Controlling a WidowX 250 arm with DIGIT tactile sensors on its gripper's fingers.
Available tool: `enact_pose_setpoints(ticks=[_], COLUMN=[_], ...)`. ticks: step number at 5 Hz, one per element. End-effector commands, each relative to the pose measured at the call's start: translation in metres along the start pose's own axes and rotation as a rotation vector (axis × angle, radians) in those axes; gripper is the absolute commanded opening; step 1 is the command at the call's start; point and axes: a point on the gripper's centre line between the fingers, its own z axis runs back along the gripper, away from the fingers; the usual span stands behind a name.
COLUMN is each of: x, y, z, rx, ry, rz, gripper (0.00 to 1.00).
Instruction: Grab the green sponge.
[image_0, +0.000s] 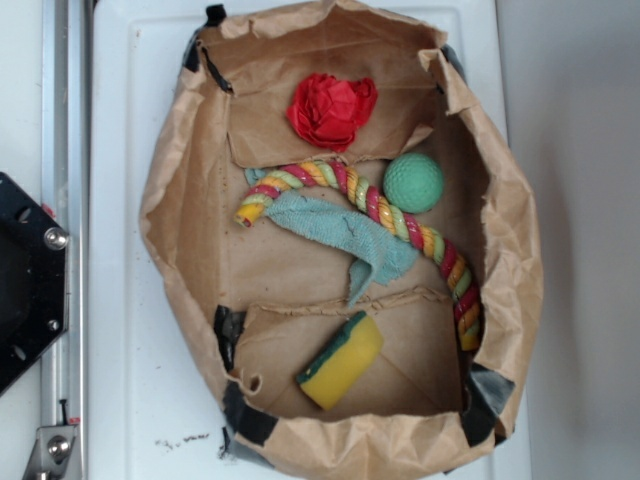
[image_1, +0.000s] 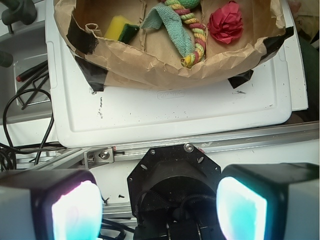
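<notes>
The green sponge (image_0: 341, 360), yellow foam with a dark green scouring face, lies in the near part of the brown paper bag (image_0: 170, 200). In the wrist view the green sponge (image_1: 121, 28) shows at the top left, inside the bag (image_1: 165, 67). My gripper (image_1: 159, 210) is open with nothing between its fingers. It hangs over the black robot base (image_1: 172, 175), well short of the bag and the sponge. The gripper does not show in the exterior view.
Inside the bag lie a teal cloth rag (image_0: 345, 235), a coloured rope toy (image_0: 400, 215), a round green ball (image_0: 413, 182) and a red crumpled paper (image_0: 332, 108). The bag sits on a white board (image_0: 130, 300). A metal rail (image_0: 62, 150) and cables (image_1: 25, 100) lie beside it.
</notes>
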Motion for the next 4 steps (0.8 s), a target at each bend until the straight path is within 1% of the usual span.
enact_pose_setpoints(ticks=[1, 2, 3, 4], x=[0.000, 0.042, 0.072, 0.093], y=[0.000, -0.003, -0.006, -0.005], z=[0.000, 0.000, -0.010, -0.024], rx=[0.000, -0.025, -0.012, -0.035], ry=[0.000, -0.044, -0.050, -0.056], rz=[0.000, 0.120, 0.125, 0.115], gripper=[1.00, 1.00, 1.00, 1.00])
